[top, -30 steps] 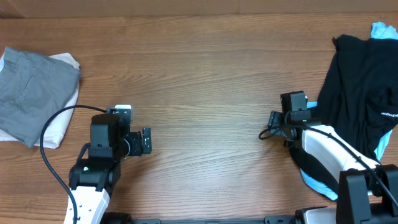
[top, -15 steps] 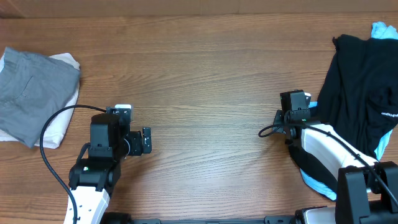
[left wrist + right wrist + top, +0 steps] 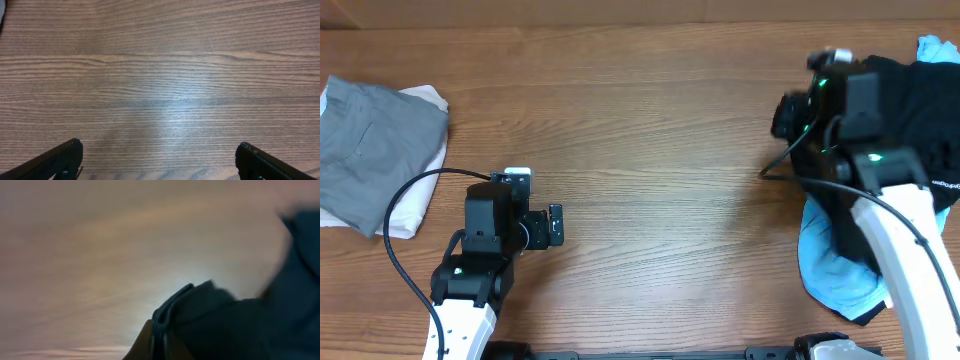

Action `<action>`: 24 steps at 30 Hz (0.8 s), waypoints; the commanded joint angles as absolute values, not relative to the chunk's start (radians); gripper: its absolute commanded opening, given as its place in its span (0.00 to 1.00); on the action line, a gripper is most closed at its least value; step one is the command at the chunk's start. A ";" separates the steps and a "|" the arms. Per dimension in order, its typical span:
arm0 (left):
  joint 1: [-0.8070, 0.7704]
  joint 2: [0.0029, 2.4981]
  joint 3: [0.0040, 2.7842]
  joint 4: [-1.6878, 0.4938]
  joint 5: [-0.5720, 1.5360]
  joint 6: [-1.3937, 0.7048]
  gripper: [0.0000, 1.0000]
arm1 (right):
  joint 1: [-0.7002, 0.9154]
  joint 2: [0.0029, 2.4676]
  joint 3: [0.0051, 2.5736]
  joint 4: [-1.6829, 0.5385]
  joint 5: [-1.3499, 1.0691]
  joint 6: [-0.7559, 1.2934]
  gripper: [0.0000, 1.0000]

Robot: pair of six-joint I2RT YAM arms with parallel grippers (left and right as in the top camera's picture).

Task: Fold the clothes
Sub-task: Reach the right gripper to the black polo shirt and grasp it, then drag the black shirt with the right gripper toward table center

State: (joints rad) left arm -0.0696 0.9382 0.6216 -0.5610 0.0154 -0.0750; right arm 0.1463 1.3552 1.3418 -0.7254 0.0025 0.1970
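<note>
Left gripper (image 3: pixel 160 167) is spread wide over the wooden table (image 3: pixel 165 75), holding nothing. Right gripper (image 3: pixel 788 118) is blurred but grips the black T-shirt. Its wrist view catches mostly smeared table, with some black T-shirt (image 3: pixel 240 325). Overhead shows the shirt lying over the light blue garment (image 3: pixel 830 265) at the table's right edge.

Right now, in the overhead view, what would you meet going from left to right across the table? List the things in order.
folded grey garment → left gripper → right gripper → black T-shirt. The light blue garment overlaps the T-shirt, so it is left out.
</note>
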 commanded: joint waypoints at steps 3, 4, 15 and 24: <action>-0.066 0.938 0.644 -0.553 0.028 -0.086 1.00 | 0.255 1.351 1.379 -0.772 -0.204 0.145 0.04; -0.066 0.938 0.644 -0.553 0.028 -0.086 1.00 | 0.278 1.361 1.374 -0.779 -0.204 0.145 0.04; -0.066 0.938 0.644 -0.545 0.028 -0.086 1.00 | 0.545 1.652 1.356 -0.435 -0.205 0.149 0.04; -0.066 0.938 0.644 -0.532 0.046 -0.086 1.00 | 0.662 1.765 1.356 0.028 -0.222 0.100 0.06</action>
State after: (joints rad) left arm -0.0696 0.9390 0.6216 -0.5388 0.0166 -0.0750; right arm 0.6422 1.7473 1.3407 -0.0059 -0.2020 0.1238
